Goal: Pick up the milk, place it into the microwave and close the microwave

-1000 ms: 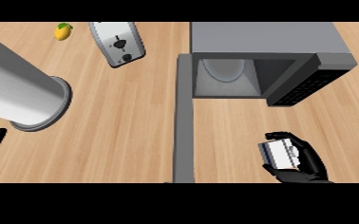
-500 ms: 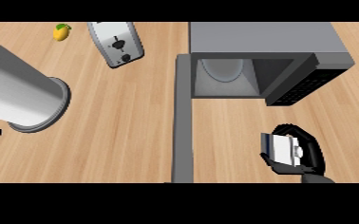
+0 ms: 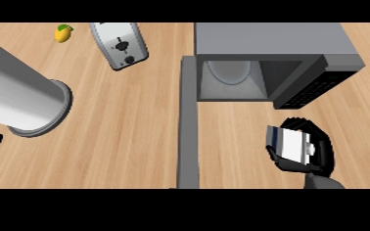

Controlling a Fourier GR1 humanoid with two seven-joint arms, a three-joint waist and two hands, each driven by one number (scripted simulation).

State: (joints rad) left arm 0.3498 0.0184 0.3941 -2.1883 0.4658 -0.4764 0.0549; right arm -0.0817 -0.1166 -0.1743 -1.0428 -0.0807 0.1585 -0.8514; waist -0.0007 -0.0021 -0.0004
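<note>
A: Where's the milk (image 3: 294, 144) right now?

B: In the right hand (image 3: 318, 149), low at the right of the head view. The black fingers (image 3: 298, 123) curl round the carton from above and below, so it's held, not lying loose on the desk (image 3: 130, 127).

A: And which way does it have to go?

B: Up the view and a little to the left. The microwave (image 3: 271, 44) sits above the hand, its door (image 3: 188, 122) swung open to the left, and the open chamber faces down toward the carton. The round plate (image 3: 230, 71) inside marks the spot.

A: How does the carton lie?

B: Its long side seems to run roughly up and down the view, slightly tilted, so I judge it could enter the opening end first.

A: The left hand?

B: Only a dark sliver shows at the left edge; I can't tell its state. The right hand is nearer anyway, and it sits right of the opening, under the control panel (image 3: 318, 85).
</note>
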